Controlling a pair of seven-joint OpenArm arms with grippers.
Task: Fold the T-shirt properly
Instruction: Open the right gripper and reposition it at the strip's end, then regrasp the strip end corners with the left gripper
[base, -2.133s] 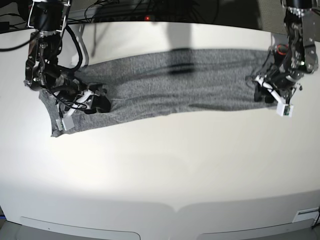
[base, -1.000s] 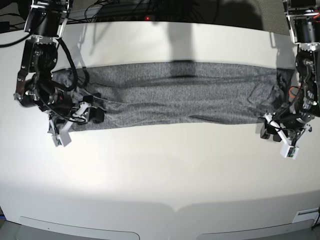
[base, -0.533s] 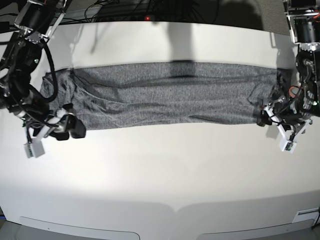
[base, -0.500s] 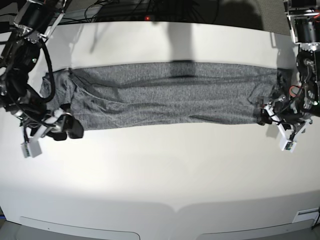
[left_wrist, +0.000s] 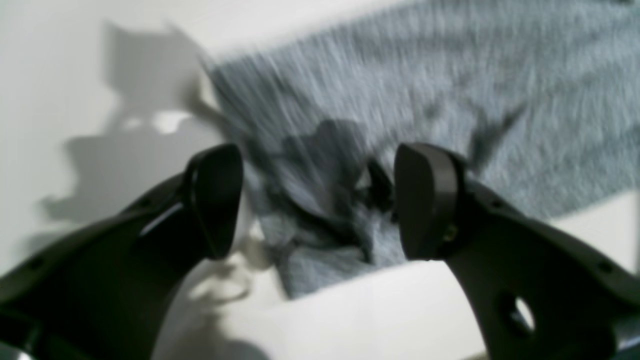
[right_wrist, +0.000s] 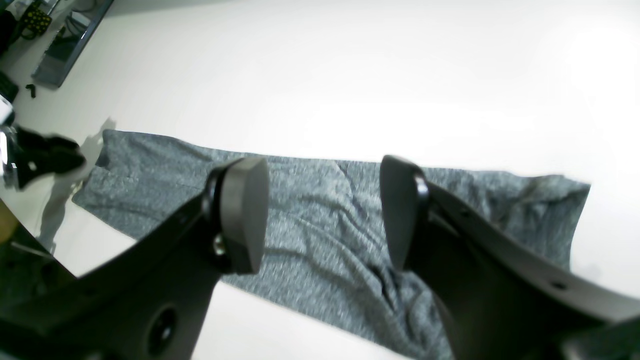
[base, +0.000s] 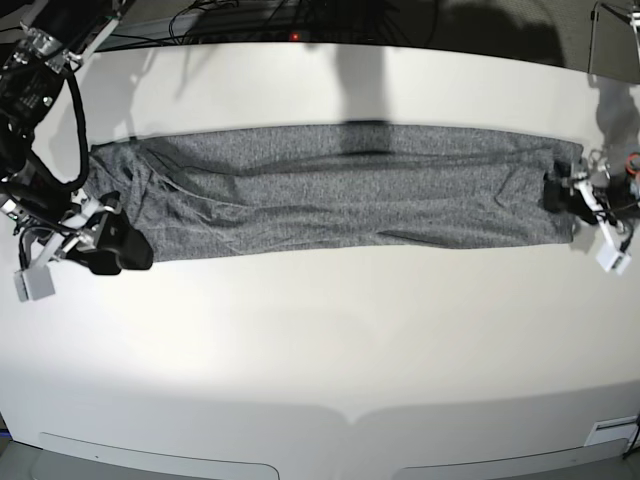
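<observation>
The T-shirt (base: 340, 195) lies flat as one long charcoal-grey band across the white table (base: 320, 340), slightly wrinkled. At its left end in the base view, my right gripper (base: 125, 250) sits just off the front corner. The right wrist view shows this gripper (right_wrist: 320, 215) open, with the shirt (right_wrist: 320, 240) spread below and nothing between the fingers. My left gripper (base: 562, 195) is at the shirt's right end. In the blurred left wrist view, that gripper (left_wrist: 320, 200) is open above the rumpled shirt edge (left_wrist: 325, 165), holding nothing.
Dark cables and equipment (base: 300, 20) run behind the table's far edge. Bare white tabletop stretches from the shirt to the front edge (base: 350, 430). In the right wrist view, the other gripper (right_wrist: 40, 155) shows at the shirt's far end.
My left gripper opened, let go of the shirt's right end and moved back and outward. My right arm drew outward off the left end. The shirt now lies stretched longer and flatter.
</observation>
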